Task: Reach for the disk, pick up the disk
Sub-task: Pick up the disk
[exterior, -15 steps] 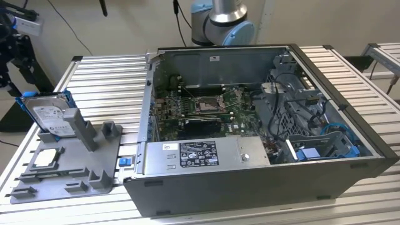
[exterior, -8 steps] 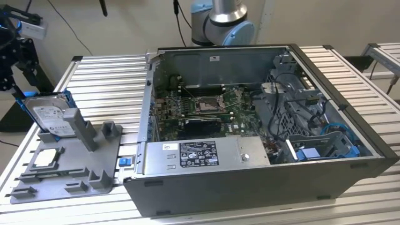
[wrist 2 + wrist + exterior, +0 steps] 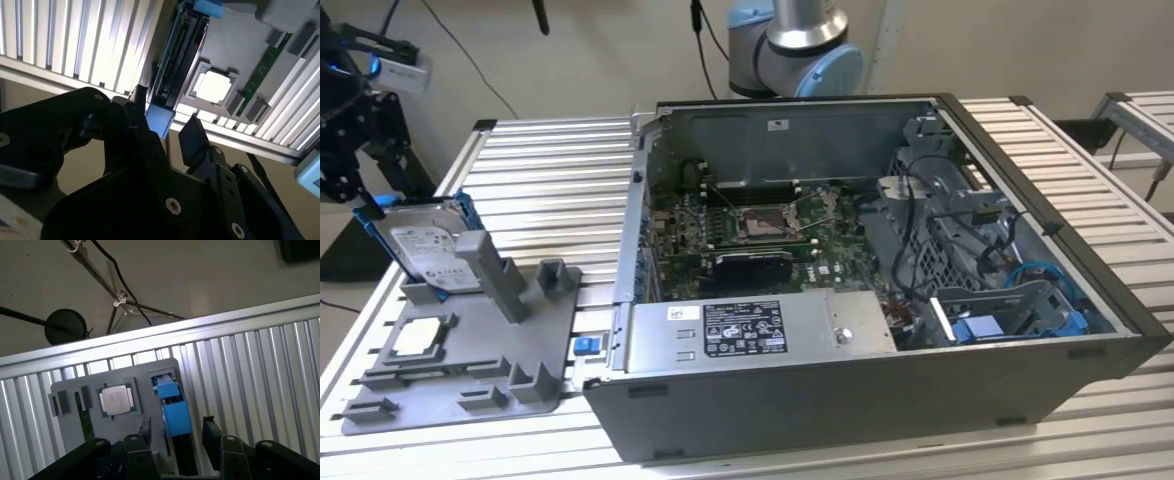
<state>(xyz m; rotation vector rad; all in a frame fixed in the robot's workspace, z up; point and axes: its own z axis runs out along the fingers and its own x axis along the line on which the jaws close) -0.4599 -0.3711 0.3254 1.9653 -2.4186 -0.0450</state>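
1. The disk (image 3: 424, 243) stands on edge in a slot of the grey fixture (image 3: 464, 352) at the exterior view's left. The fixture sits on the slatted table (image 3: 547, 170), apart from the open computer case (image 3: 854, 400).
2. The gripper (image 3: 176, 424) hangs right over the disk's upper edge. In both wrist views its black fingers (image 3: 145, 429) are spread, one on each side of the blue carrier (image 3: 176, 412), with a gap on both sides. It holds nothing and is not yet clamped on.
3. A square chip (image 3: 116, 400) lies flat in the fixture just beside the disk, apart from the fingers.
4. The disk is probably stiff and dense for its size, so it should not bend in a pinch.
5. Its metal faces look smooth and could slip under a light squeeze. A drive is also likely to suffer from a knock or a drop.
6. The plastic carrier looks thinner and may flex or unclip if it alone takes the load.
7. The soundest hold appears to be across the two broad faces, near the middle of the upper edge, with the pads square to them.
8. The slot seems snug, so a tilted pull could make the disk bind.
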